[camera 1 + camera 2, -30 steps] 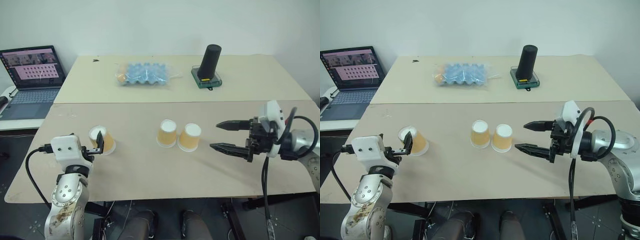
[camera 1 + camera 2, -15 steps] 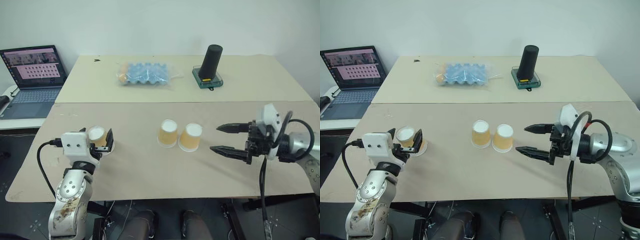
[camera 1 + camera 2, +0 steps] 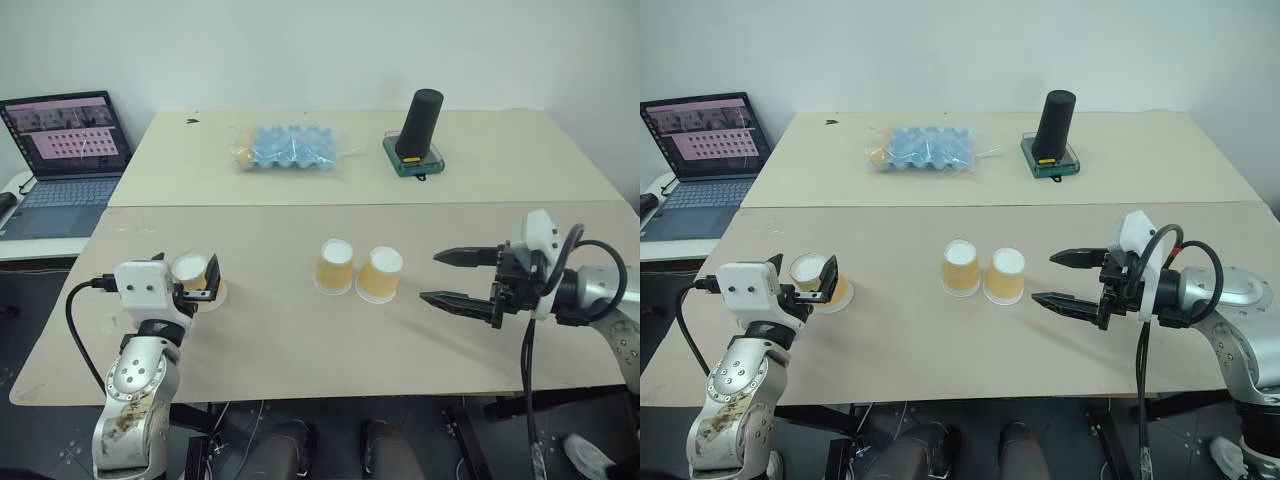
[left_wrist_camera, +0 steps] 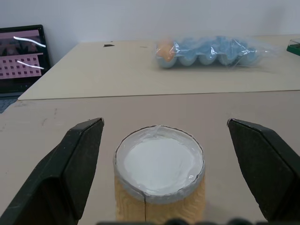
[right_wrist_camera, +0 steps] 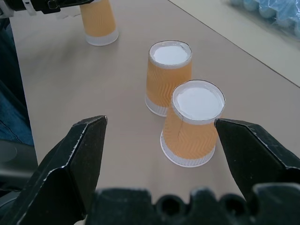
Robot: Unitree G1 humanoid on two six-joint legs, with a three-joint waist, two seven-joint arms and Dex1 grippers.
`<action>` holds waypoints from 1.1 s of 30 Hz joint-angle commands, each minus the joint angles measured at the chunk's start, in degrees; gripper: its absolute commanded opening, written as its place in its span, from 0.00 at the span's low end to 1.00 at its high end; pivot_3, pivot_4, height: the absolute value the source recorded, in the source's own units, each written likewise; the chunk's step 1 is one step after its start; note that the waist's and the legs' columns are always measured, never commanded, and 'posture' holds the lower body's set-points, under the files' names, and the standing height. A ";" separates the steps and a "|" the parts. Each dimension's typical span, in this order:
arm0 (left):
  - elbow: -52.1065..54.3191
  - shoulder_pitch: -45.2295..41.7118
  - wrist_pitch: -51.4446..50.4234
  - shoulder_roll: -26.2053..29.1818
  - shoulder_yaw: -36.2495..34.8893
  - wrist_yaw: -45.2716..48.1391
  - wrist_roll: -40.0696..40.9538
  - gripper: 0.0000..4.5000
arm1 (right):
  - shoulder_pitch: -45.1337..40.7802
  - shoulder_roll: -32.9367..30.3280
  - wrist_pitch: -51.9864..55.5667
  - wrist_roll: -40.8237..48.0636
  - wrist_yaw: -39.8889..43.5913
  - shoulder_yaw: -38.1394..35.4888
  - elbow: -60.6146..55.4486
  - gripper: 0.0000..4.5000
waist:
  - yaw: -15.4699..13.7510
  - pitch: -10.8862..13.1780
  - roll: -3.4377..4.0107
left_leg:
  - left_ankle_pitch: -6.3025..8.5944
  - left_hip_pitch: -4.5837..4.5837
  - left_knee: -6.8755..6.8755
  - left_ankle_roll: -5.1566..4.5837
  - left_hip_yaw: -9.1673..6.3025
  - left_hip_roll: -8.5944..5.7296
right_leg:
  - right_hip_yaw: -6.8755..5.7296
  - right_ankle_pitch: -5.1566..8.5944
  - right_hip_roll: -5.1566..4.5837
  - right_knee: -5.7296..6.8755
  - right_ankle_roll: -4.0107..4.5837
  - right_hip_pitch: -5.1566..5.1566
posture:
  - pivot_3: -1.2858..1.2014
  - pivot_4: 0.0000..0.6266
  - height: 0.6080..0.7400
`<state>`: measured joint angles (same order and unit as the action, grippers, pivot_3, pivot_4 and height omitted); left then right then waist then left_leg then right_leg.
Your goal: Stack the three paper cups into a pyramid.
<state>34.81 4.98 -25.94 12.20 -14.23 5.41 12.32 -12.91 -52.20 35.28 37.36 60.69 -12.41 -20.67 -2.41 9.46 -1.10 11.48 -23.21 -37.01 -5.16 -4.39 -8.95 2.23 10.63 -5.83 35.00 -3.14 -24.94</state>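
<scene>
Two upside-down paper cups (image 3: 335, 266) (image 3: 380, 274) are standing just beside each other at the middle of the near tabletop (image 3: 300, 340), with bare board lying between them and the front edge. The third cup (image 4: 159, 180) is sitting inverted near the table's left edge, between the spread fingers of the left gripper (image 3: 810, 277), untouched on either side. The right gripper (image 3: 450, 277) is hovering with its fingers apart, right of the pair, holding nothing.
</scene>
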 commanded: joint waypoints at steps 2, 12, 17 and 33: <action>-0.55 -0.39 0.66 1.04 -0.81 0.89 0.29 1.00 | -1.10 0.03 0.10 1.86 -0.50 -1.61 -1.87 0.96 | -0.01 0.00 0.00 | 0.00 0.01 0.00 0.00 0.00 0.00 | 0.00 0.00 0.00 0.00 0.00 0.01 | 0.52 0.24 1.00; -3.88 -1.03 0.67 1.07 -0.04 1.80 0.66 1.00 | -0.81 -0.30 0.14 2.34 -1.41 -1.83 -2.24 0.96 | 0.01 0.00 0.00 | 0.00 0.00 0.00 0.00 0.00 0.00 | 0.00 0.00 0.00 0.00 0.00 0.00 | 0.52 0.24 1.00; -4.30 -1.48 1.00 1.02 0.13 2.04 0.61 1.00 | -0.80 -0.40 0.16 2.30 -1.96 -1.91 -2.20 0.96 | 0.01 0.00 0.00 | 0.00 0.00 0.00 0.00 0.00 0.00 | 0.00 0.00 0.00 0.00 0.00 0.00 | 0.52 0.24 1.00; -5.34 -3.50 1.69 1.52 -0.12 2.06 0.48 0.54 | -0.65 -0.31 -0.13 1.96 -2.70 -1.81 -1.85 0.98 | 0.01 0.00 0.00 | 0.00 0.00 0.00 0.00 0.00 0.00 | 0.00 0.00 0.00 0.00 0.00 0.00 | 0.52 0.24 1.00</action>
<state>28.43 2.55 -26.14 13.17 -13.82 7.39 12.97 -12.98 -52.18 35.41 38.54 58.39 -12.41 -20.93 -2.39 9.46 -1.09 11.48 -23.21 -37.01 -5.16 -4.39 -8.95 2.23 10.63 -5.83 35.00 -3.14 -24.94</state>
